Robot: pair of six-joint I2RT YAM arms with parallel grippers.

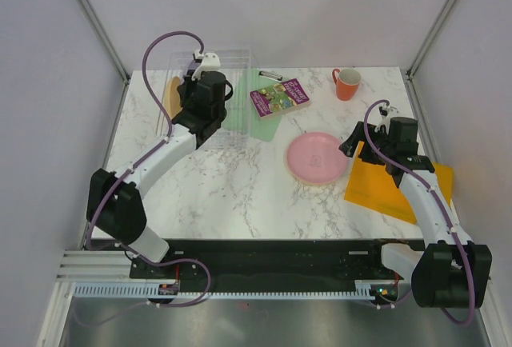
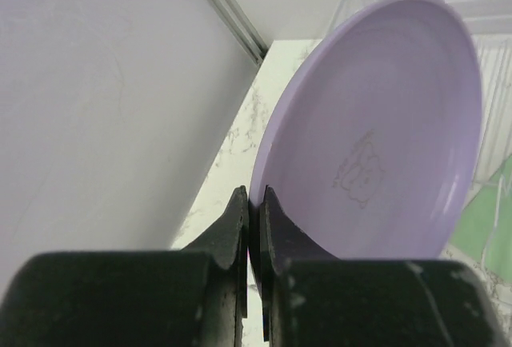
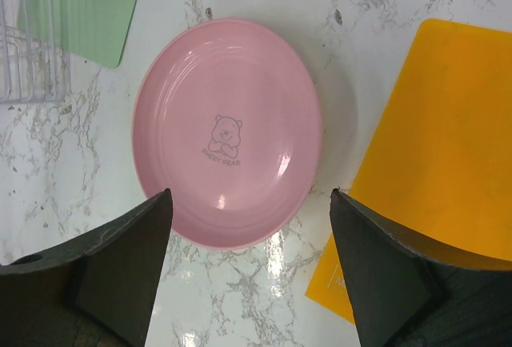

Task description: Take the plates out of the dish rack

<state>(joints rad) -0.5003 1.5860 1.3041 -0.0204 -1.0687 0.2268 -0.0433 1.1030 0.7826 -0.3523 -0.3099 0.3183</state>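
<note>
partly hidden: lilac plate (image 2: 384,147) rim pinched inside left claw (image 2: 254,203)

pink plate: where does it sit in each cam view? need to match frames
Top external: the pink plate lies flat on the table, right of centre, just left of the orange mat.
Left wrist: not in it; only the lilac plate shows.
Right wrist: pink plate fills the middle.
Shared landmark: the pale green sheet, up-left of the pink plate in the right wrist view, at the right edge in the left wrist view.
</note>
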